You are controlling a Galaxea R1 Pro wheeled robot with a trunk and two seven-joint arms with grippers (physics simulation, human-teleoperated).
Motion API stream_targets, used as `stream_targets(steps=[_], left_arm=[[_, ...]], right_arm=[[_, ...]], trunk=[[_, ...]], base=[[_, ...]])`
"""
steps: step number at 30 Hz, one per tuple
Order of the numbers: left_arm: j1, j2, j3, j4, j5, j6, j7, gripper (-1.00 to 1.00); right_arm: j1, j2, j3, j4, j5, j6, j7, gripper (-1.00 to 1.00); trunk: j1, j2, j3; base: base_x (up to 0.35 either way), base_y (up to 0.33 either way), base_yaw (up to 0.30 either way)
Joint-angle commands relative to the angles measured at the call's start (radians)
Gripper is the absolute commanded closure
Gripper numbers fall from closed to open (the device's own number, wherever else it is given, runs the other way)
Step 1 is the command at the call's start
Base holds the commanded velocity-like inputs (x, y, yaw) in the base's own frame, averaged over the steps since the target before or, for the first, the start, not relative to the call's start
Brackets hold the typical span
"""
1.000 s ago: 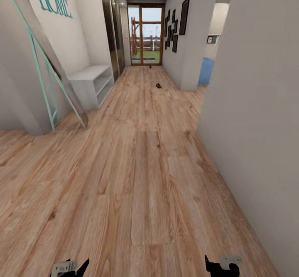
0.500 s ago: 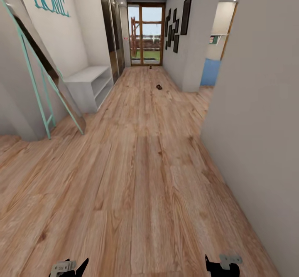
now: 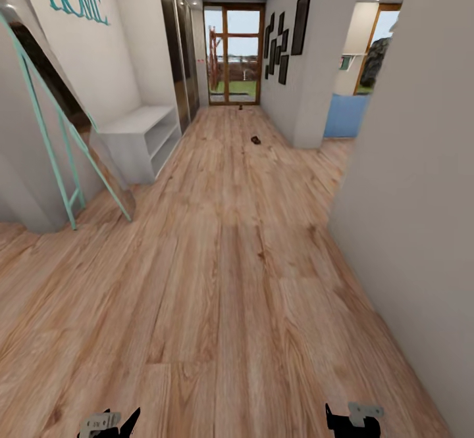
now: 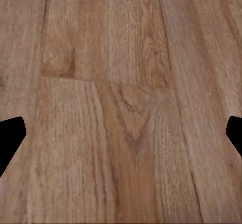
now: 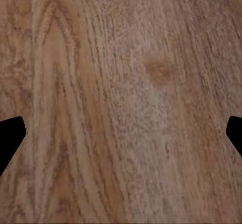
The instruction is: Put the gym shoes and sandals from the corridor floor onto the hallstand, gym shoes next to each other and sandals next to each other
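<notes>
The pale grey-white hallstand (image 3: 141, 137) stands against the left wall partway down the corridor, its bench top and open shelves bare. Far ahead on the corridor floor (image 3: 224, 260) lies a small dark brown object (image 3: 255, 140), and a second one (image 3: 240, 106) lies near the glass door. Both are too far off to tell whether they are the sandals. The gym shoes are out of view. My left gripper (image 3: 112, 423) and right gripper (image 3: 352, 419) hang low at the near edge of the head view. Each wrist view has both dark fingertips wide apart over bare planks, left gripper (image 4: 121, 138) and right gripper (image 5: 121, 138), both open and empty.
A teal-framed leaning mirror (image 3: 59, 142) stands on the left, just before the hallstand. A grey wall (image 3: 421, 194) runs close along my right, with a side opening and a blue panel (image 3: 345, 116) beyond it. A glass door (image 3: 234, 56) closes the corridor's far end.
The whole view has shifted as the robot rolls forward down the corridor. The mirror and hallstand sit nearer, and more of the right side opening shows. Both grippers keep their pose.
</notes>
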Motion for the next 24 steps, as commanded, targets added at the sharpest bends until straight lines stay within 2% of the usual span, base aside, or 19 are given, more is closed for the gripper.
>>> stream_targets(steps=[1, 15, 24], left_arm=[[-0.001, 0.0, 0.006, 0.001, -0.001, -0.002, -0.008, -1.0], [-0.001, 0.0, 0.007, 0.001, -0.001, -0.002, -0.008, -1.0], [-0.001, 0.0, 0.008, 0.001, 0.0, -0.002, -0.008, -1.0]], right_arm=[[-0.001, 0.0, -0.005, 0.001, 0.011, -0.003, -0.006, -1.0], [-0.001, 0.0, -0.005, 0.002, 0.011, -0.003, -0.006, -1.0], [-0.001, -0.003, -0.005, 0.002, 0.011, -0.004, -0.007, -1.0]], trunk=[[0.0, 0.0, 0.0], [0.0, 0.0, 0.016], [0.0, 0.0, 0.028]], base=[[0.339, 0.107, 0.08], [0.339, 0.106, 0.123], [0.339, 0.03, 0.119]])
